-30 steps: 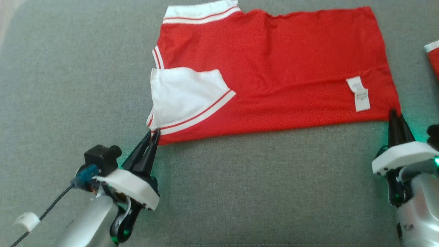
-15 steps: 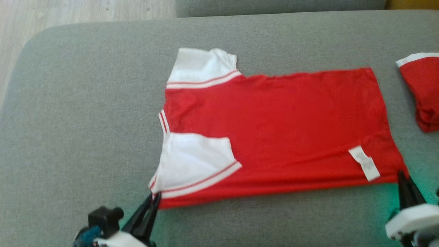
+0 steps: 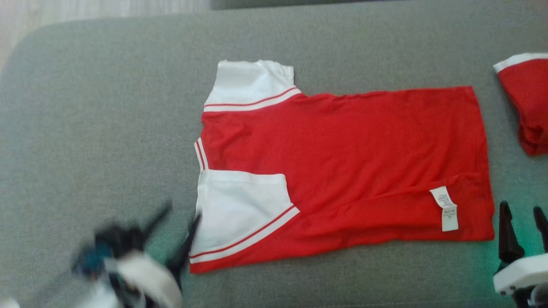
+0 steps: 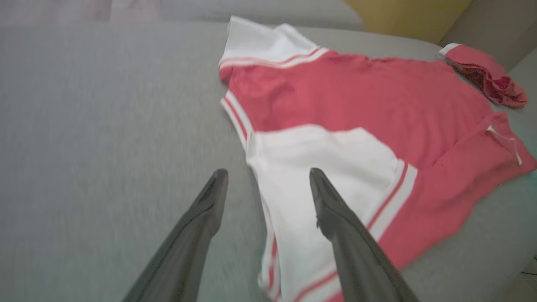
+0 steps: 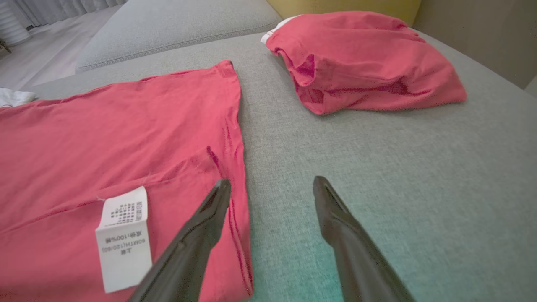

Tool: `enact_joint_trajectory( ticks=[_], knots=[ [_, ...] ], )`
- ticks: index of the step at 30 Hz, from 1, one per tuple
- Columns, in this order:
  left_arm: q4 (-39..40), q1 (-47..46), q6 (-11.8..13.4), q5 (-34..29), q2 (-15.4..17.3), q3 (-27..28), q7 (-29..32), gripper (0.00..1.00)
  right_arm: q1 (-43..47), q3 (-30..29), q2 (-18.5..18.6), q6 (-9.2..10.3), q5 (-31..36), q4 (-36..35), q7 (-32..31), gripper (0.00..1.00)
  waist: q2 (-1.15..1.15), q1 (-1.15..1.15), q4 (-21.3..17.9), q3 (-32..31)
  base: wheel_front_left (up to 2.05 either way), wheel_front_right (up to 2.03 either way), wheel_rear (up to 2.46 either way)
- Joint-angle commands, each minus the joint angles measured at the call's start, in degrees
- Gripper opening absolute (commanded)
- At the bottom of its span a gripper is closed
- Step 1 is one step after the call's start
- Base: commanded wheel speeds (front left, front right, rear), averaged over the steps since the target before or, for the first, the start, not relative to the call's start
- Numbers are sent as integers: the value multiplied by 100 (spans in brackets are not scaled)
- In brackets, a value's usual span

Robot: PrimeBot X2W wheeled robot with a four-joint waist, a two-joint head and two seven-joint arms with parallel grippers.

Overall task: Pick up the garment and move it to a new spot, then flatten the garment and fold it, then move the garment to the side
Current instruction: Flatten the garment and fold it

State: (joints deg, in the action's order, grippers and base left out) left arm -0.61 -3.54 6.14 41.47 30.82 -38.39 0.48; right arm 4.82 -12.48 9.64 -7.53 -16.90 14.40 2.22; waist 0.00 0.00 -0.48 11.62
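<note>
A red short-sleeved garment with white, red-striped sleeves (image 3: 342, 162) is lying spread on a broad grey fabric cushion (image 3: 107, 128), neck end to the left and hem to the right. Its far sleeve is sticking out at the far left, and its near sleeve is lying folded over the red body.

A moment ago both grippers were pinched shut on the garment's near corners. Now both are letting go. The left gripper (image 3: 180, 214), blurred with motion, is sitting just beside the near left corner with its two dark fingers spread apart. The right gripper (image 3: 522, 208) is standing just off the near right corner, its fingers also wide apart and holding nothing.

With the pull gone, the cloth is slackening: a shallow ridge is running along the near edge toward a small white care label (image 3: 445, 208).

The garment appears laid and stretched at its new spot, so folding probably comes next. A second bundled red garment (image 3: 528, 107) is resting at the far right, well apart.
</note>
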Motion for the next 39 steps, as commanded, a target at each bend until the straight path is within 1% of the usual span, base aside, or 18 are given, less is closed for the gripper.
enact_joint_trajectory(
  ticks=[1,3,7,9,12,15,18,21,22,24,30,35,39],
  knots=[
    [278,-788,-121,-96,302,381,117,100,-151,75,113,4,58,-271,-19,100,0,0,-20,174,0,0,0],
    [351,-1449,-353,-168,459,443,403,100,-237,107,130,4,82,-397,-65,100,0,0,-34,341,0,0,0],
    [196,-3033,-895,-233,575,450,1234,100,-480,224,174,4,128,-595,-155,100,0,0,-127,739,0,0,0],
    [-88,-3816,-1104,-219,518,360,1694,100,-634,305,180,4,144,-655,-173,100,0,0,-210,935,0,0,0],
    [-657,-4815,-1273,-85,358,159,2355,100,-850,460,174,4,148,-705,-154,100,0,0,-376,1203,0,0,0],
    [-1286,-5563,-1336,59,227,-53,2822,100,-1028,630,135,4,145,-688,-113,100,0,0,-556,1422,0,0,0],
    [-1840,-6049,-1356,183,158,-290,3111,100,-1142,751,86,4,134,-616,-47,100,0,0,-715,1570,0,0,0],
    [-2214,-6370,-1359,258,214,-576,3182,100,-1210,838,46,4,130,-522,27,100,0,0,-845,1650,0,0,0],
    [-2443,-6505,-1360,338,272,-721,3188,100,-1233,874,33,4,120,-466,77,100,0,0,-913,1683,0,0,0],
    [-2628,-6602,-1361,385,345,-879,3181,100,-1238,894,40,4,93,-420,129,100,0,0,-957,1707,0,0,0],
    [-2884,-6701,-1361,575,491,-1256,3232,100,-1224,876,53,4,67,-344,220,100,0,0,-981,1738,0,0,0],
    [-2926,-6754,-1362,808,578,-1489,3227,100,-1272,857,47,4,80,-331,237,100,0,0,-965,1784,0,0,0],
    [-2871,-6915,-1362,828,626,-1643,3014,100,-1344,886,36,4,79,-345,255,100,0,0,-976,1881,0,0,0]
  ],
)
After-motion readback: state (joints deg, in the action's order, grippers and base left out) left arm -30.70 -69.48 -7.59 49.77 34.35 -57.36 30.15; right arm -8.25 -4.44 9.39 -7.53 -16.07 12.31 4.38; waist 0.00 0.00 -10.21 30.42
